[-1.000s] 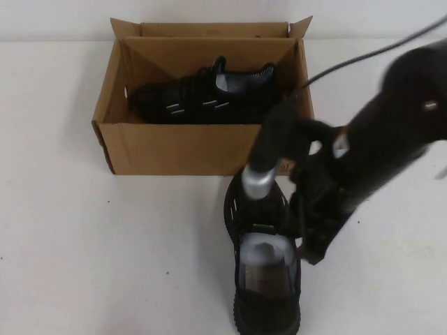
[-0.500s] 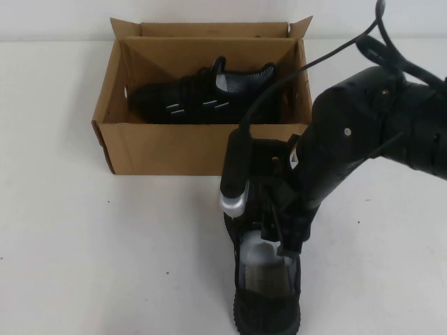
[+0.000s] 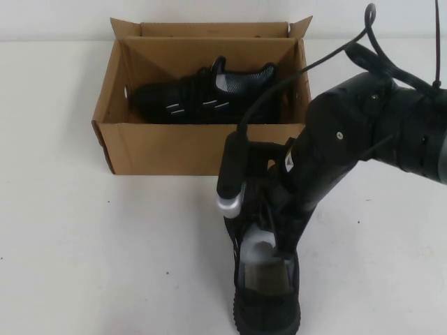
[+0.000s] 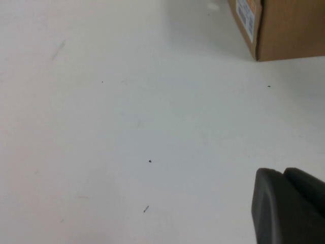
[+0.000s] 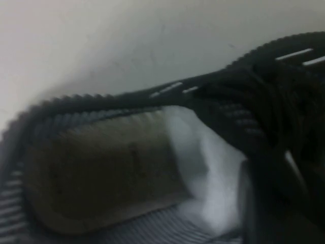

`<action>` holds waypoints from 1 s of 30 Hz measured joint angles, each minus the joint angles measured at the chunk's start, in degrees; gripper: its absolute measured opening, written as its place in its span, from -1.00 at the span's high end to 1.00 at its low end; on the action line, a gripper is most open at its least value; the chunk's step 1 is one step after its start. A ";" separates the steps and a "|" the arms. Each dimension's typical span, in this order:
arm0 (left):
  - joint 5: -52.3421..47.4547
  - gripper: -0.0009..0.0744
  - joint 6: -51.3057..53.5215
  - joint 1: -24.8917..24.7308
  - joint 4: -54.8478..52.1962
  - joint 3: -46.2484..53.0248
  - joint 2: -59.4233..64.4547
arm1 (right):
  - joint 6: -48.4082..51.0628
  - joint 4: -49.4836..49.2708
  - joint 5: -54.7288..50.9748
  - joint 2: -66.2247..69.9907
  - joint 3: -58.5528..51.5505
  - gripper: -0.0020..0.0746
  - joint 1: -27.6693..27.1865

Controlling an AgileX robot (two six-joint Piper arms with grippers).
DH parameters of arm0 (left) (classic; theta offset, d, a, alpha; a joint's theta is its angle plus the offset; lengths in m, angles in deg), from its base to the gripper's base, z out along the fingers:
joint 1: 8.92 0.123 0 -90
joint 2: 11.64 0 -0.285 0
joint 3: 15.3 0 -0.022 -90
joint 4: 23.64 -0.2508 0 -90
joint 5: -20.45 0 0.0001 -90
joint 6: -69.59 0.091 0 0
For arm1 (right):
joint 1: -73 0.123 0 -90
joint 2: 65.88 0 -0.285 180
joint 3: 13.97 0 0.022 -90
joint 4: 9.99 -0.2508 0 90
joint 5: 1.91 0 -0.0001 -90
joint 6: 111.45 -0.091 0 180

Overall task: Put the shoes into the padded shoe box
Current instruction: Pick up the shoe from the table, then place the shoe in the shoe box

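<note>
Black knit is what the right claw (image 3: 274, 222) meets: it hangs directly over the second shoe (image 3: 267, 286), which stands upright on its sole on the white table (image 3: 105, 265) at the near edge, just in front of the padded shoe box (image 3: 174, 148). The shoe's long axis runs near to far, heel towards the robot and toe towards the box, with the claw low over the laced front part, just ahead of the grey-lined opening. The right wrist view looks straight down into that opening and its white stuffing, very close. The arm's bulk hides the fingers, so I cannot tell whether the right claw is spread, closed, or already pinching the shoe.

One shoe (image 3: 204, 98) already lies inside the box, along the far wall with its long axis left to right. The box itself is long left to right, so the shoe on the table sits crosswise to it. By my judgement, the coming move turns on that: the shoe has to be lifted, carried far and slightly left, and turned roughly a quarter turn to lie beside its mate in the free near strip.

The left claw (image 4: 289, 206) is parked low over bare table to the left, well apart from the shoe; I cannot tell its opening. The right arm is clearly the nearer one.
</note>
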 joint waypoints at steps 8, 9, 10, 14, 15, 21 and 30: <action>0.00 0.99 0.00 0.00 0.00 0.00 0.00 | -21.40 5.83 -14.13 0.00 11.24 0.96 3.93; 0.00 0.99 0.00 0.00 0.00 0.00 0.00 | -24.70 6.69 -16.53 0.00 13.52 0.96 4.85; 0.00 0.99 0.00 0.00 0.00 0.00 0.00 | -27.59 7.34 -18.55 0.00 15.90 0.97 5.76; 0.00 0.99 0.00 0.00 0.00 0.00 0.00 | -39.39 9.97 -21.46 0.00 24.16 0.97 8.15; 0.00 0.99 0.00 0.00 0.00 0.00 0.00 | -43.43 11.16 -21.19 0.00 26.33 0.96 8.40; 0.00 0.99 0.00 0.00 0.00 0.00 0.00 | -61.73 24.62 -20.13 1.88 36.58 0.96 8.40; 0.00 0.99 0.00 0.00 0.00 0.00 0.00 | -71.09 35.50 -18.83 8.51 45.13 0.96 7.36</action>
